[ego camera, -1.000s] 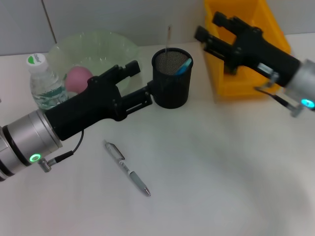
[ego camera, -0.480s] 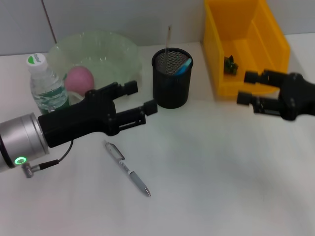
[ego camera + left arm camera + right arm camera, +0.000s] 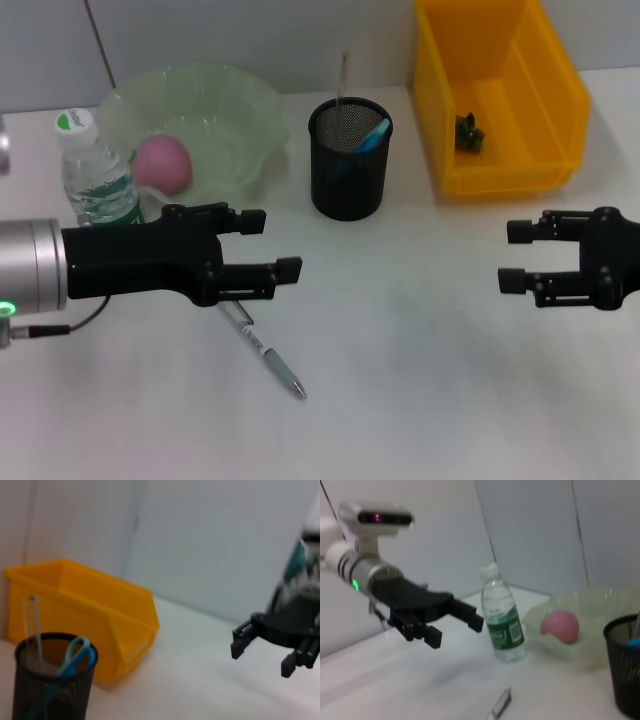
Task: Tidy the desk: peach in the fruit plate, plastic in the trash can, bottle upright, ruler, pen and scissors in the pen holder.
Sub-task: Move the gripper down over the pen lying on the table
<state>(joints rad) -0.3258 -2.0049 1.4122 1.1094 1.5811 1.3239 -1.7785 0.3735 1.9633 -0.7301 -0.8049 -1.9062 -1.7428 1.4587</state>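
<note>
A pink peach [image 3: 160, 163] lies in the pale green fruit plate [image 3: 240, 120]. Beside the plate the bottle [image 3: 90, 170] stands upright. Blue-handled scissors [image 3: 372, 133] and a clear ruler [image 3: 343, 80] stick out of the black mesh pen holder [image 3: 348, 175]. The pen [image 3: 258, 345] lies flat on the table, its upper end under my left gripper [image 3: 272, 243], which hovers open and empty. My right gripper [image 3: 512, 257] is open and empty over the table, in front of the yellow trash can [image 3: 495, 175]. A dark bit of plastic [image 3: 467, 133] lies inside that can.
The left wrist view shows the pen holder [image 3: 50, 680], the yellow bin [image 3: 100, 615] and my right gripper [image 3: 260, 647] farther off. The right wrist view shows my left gripper [image 3: 450, 625], the bottle [image 3: 502, 615], the peach [image 3: 560, 625] and the pen [image 3: 500, 705].
My left gripper has pulled back from the pen holder to above the pen. My right gripper has come away from the yellow can to the front right of the table.
</note>
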